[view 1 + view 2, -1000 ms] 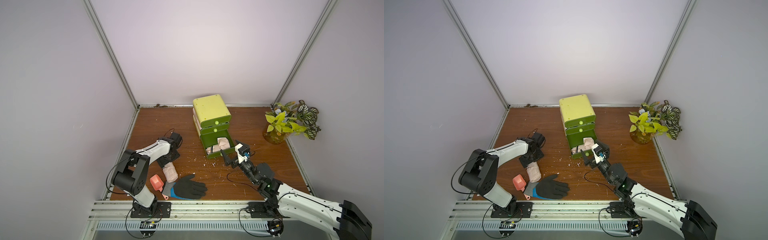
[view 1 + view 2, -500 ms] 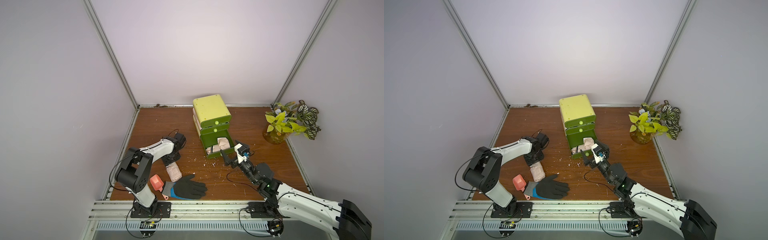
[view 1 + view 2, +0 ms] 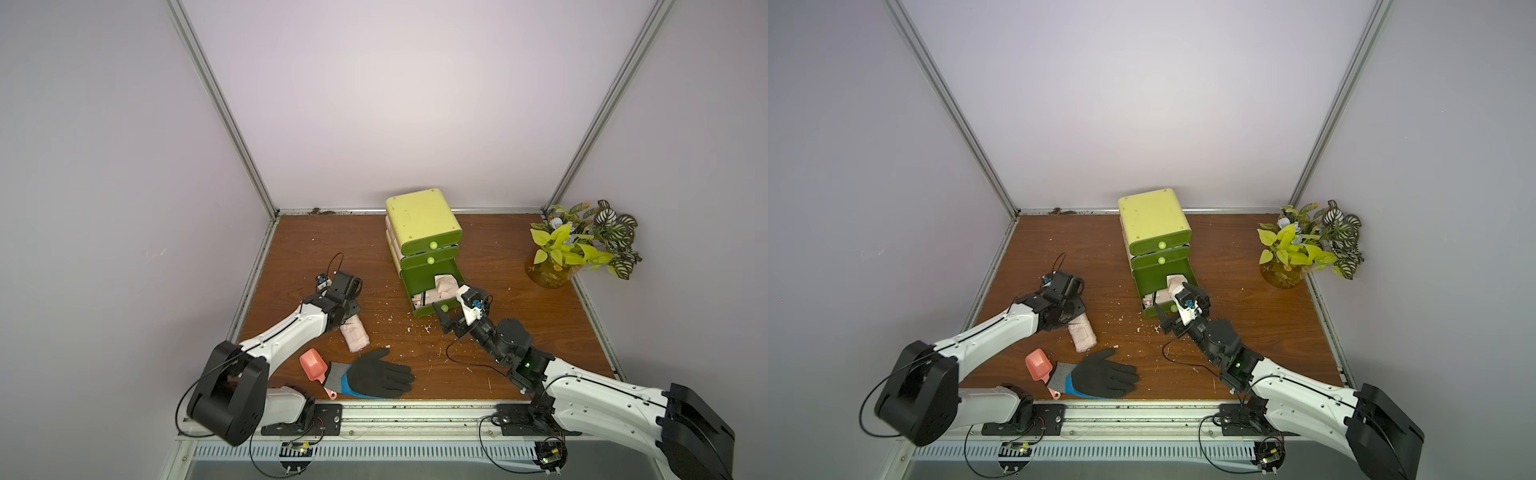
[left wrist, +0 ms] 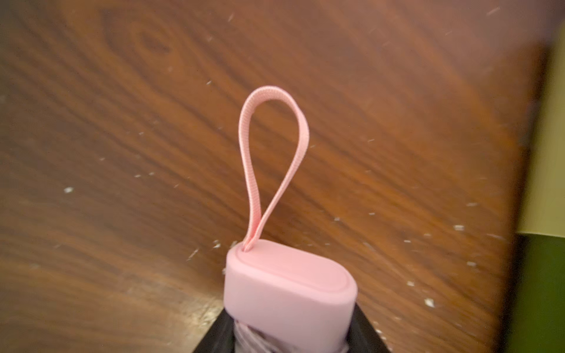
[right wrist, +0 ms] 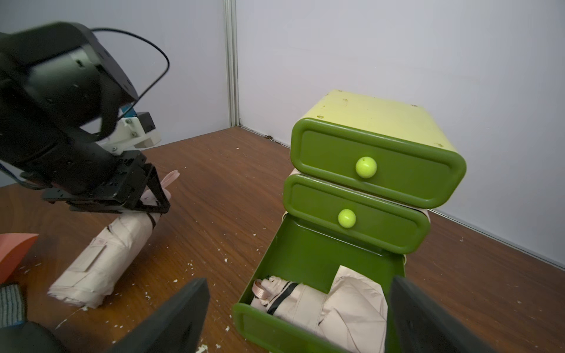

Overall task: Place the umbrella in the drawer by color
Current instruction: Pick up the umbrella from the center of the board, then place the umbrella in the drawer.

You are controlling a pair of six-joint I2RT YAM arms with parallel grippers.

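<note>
While the pink umbrella (image 3: 356, 337) is tilting with its handle end off the table (image 3: 316, 249), apart from the drawer (image 5: 305, 253), I am squeezing it with my left gripper (image 5: 154, 198). My jaws there are pinching in on both sides, right where the cloth is meeting the handle (image 4: 287, 290). I am thinking this umbrella is going to be light. Its cloth is looking soft and squishy, so it is going to give a little under my jaws, but I am guessing a stiff rod is running down the middle and keeping it straight. The handle is looking hard and smooth, so it could be slipping if I am holding too loosely. The strap (image 4: 272, 159) is looking thin and floppy, so I am not trusting it as a place to hold. Because I am holding near one end, the far end may be dipping when I am lifting, so gripping closer to the middle would be feeling safer. My right gripper (image 5: 298, 319) is hanging just in front of the drawer with its jaws spread wide and nothing in them. The drawer is standing pulled out at the bottom of the green chest (image 3: 422, 220), and a second umbrella (image 5: 321, 302) of the same pale pink is already lying inside. I am thinking room in there is going to be tight, so I am planning on laying mine in gently.
</note>
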